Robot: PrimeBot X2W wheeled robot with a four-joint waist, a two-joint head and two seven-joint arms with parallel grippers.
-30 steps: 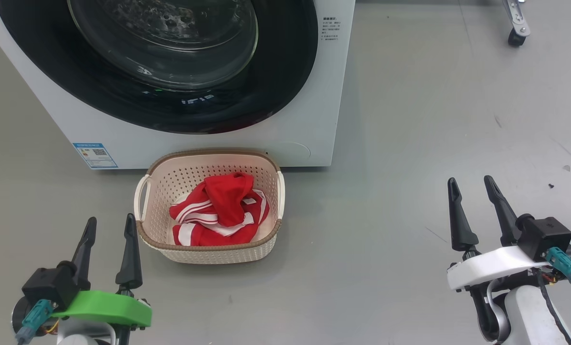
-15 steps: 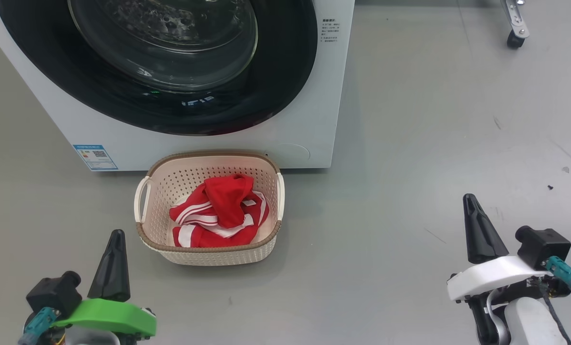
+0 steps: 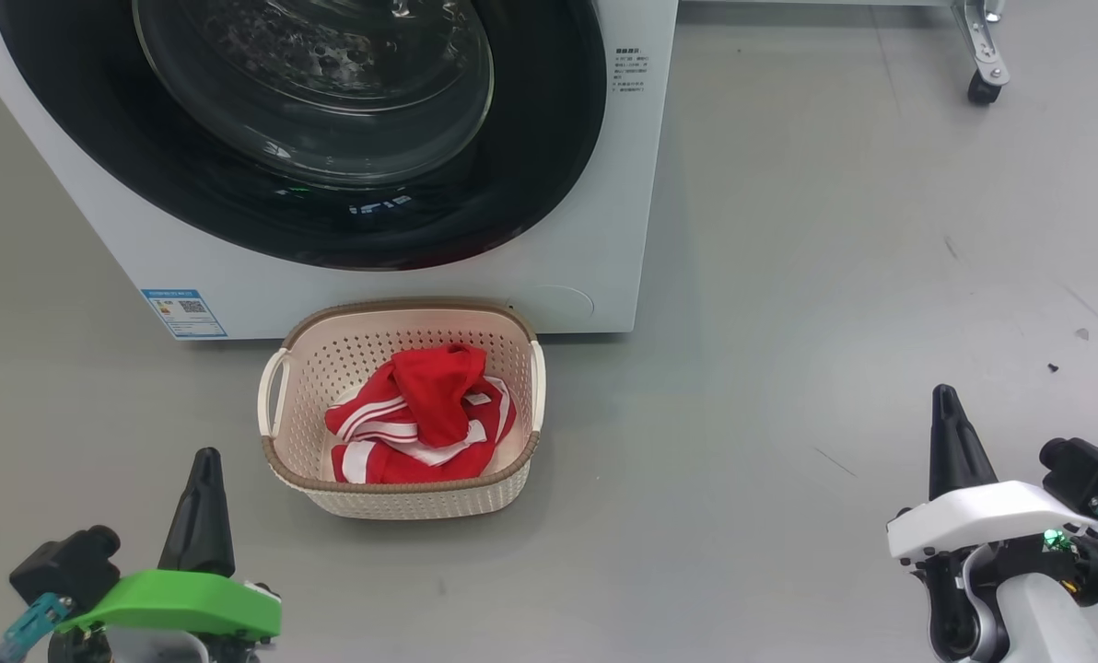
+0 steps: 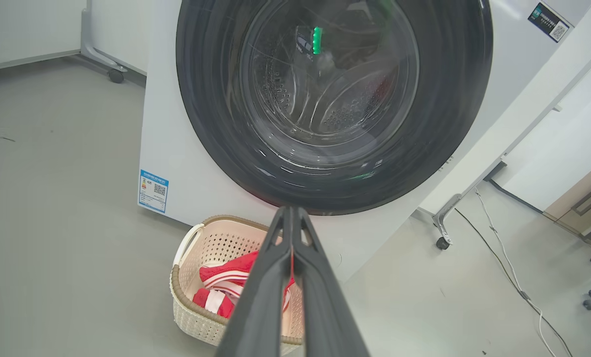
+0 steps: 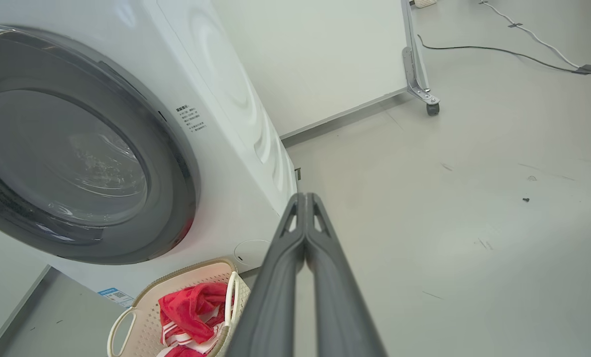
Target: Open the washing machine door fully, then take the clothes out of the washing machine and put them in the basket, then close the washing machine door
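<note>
Floor [image 3: 835, 276], grey and lightly scuffed, spreads under everything. On it at the far left stands the washing machine [image 3: 627, 203], a big white box whose front faces the robot. Its door [image 3: 549, 166] lies flush against that front, a wide glossy black rim around a bulging glass bowl, with the perforated drum dimly visible through the glass. Just near of the machine's foot, a little left of centre, sits the basket [image 3: 402, 502], cream with perforated walls and a brown rim; its far edge is close to the machine's front, though whether they touch cannot be told. Inside it lie the clothes [image 3: 420, 414], a crumpled red heap with white stripes, below the rim. The left gripper [image 3: 204, 456] hangs at the near left, apart from the basket, its fingers [image 4: 275, 258] pressed together tip to tip with nothing between them. The right gripper [image 3: 945, 391] hangs at the near right over bare floor, well apart from the basket, its fingers [image 5: 285, 248] likewise pressed together and empty. A small blue label [image 3: 183, 313] marks the machine's lower left corner, and a castor [image 3: 982, 87] stands at the far right.
</note>
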